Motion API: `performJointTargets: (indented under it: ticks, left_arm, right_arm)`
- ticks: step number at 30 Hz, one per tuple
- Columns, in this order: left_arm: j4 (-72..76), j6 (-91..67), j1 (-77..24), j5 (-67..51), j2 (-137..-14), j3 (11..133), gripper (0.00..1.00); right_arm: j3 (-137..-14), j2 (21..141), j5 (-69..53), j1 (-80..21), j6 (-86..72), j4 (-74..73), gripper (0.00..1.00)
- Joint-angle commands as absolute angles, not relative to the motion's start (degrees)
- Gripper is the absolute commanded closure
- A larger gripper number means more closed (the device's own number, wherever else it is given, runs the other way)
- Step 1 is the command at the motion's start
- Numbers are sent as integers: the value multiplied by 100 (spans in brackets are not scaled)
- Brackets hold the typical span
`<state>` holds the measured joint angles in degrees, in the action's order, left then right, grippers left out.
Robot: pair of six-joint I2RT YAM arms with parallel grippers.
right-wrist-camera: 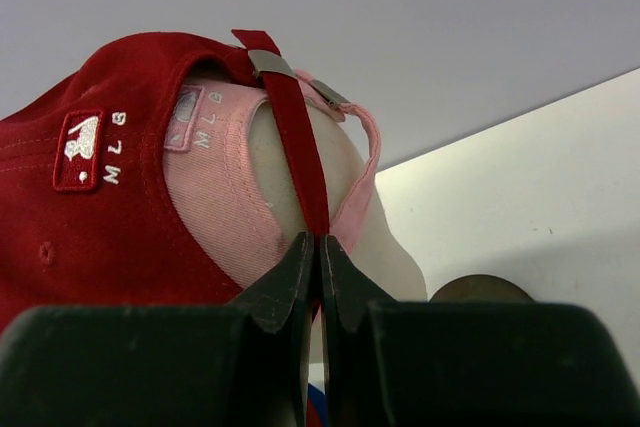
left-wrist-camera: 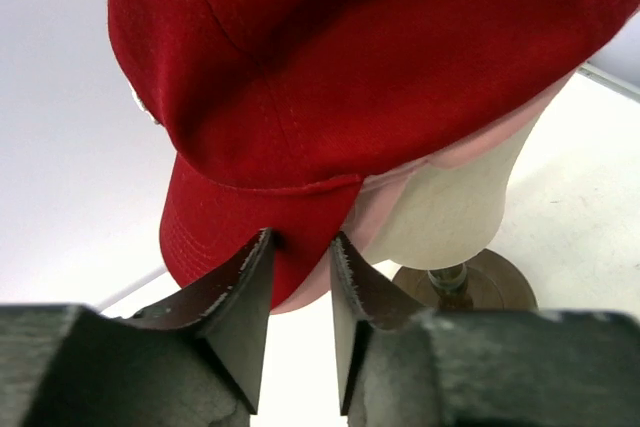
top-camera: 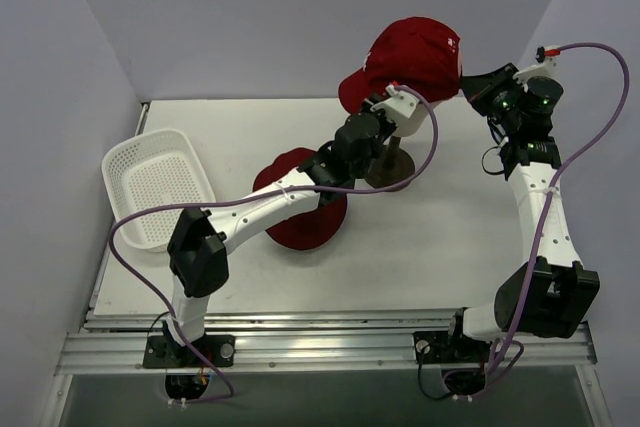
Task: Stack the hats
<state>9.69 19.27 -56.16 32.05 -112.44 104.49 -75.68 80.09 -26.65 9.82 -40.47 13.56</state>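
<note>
While the right gripper pinches the back strap of the red cap, we cannot tell if the left gripper grips its brim.

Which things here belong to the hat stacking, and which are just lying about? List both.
Job in hand:
- red cap
- pink cap under it
- dark red bucket hat

Just there:
- white mesh basket
- cream mannequin head
- wooden stand base
</note>
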Motion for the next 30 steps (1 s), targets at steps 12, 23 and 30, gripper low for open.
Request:
performJointTargets:
  ticks: [12,23,30]
  left_arm:
    - [1529,2118,-5836,2980,-11452,10249,97]
    - [1705,2250,-6038,2558,-11716,10195,98]
    - [1766,2285,-6100,2426,-11839,10099,98]
  right_arm:
    - [-7321,7884,-3023,958,-3981,1063,100]
    - [-7251,7928,-2857,1011,-3999,1055,100]
    - [-7251,7954,-2900,1143,-4025,1090,100]
